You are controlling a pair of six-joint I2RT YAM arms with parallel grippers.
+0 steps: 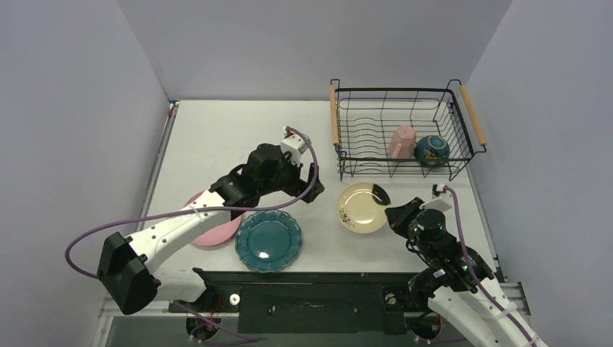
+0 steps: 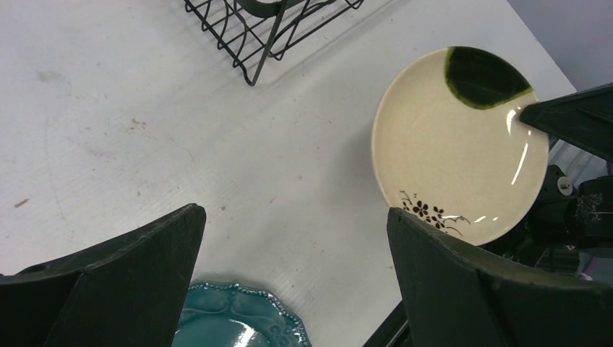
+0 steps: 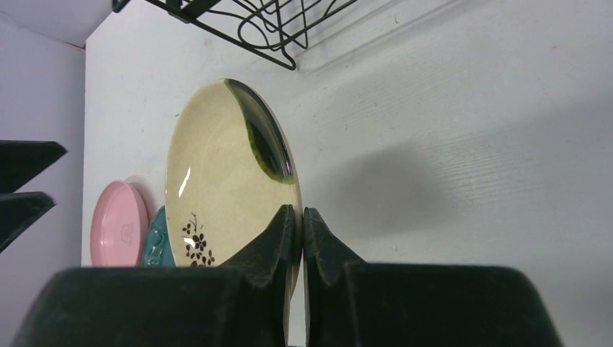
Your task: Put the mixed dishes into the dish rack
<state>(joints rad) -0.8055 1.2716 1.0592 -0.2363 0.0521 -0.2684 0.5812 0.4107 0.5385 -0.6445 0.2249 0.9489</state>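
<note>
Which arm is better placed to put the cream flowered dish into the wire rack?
Right. The right gripper is shut on the cream dish by its rim, close to the dish rack. The left gripper hangs open, holding nothing.

I can read no text, label, brand or number in my views: the dark marks on the cream dish [image 2: 448, 144] are a flower drawing, and the faint mark on the pink plate [image 3: 119, 224] is too small to read.

cream dish [image 1: 361, 208] dark-green patch, black floral sprig; teal scalloped plate [image 1: 268, 240]; pink plate [image 1: 219, 233]; pink cup [image 1: 402, 142]
</note>
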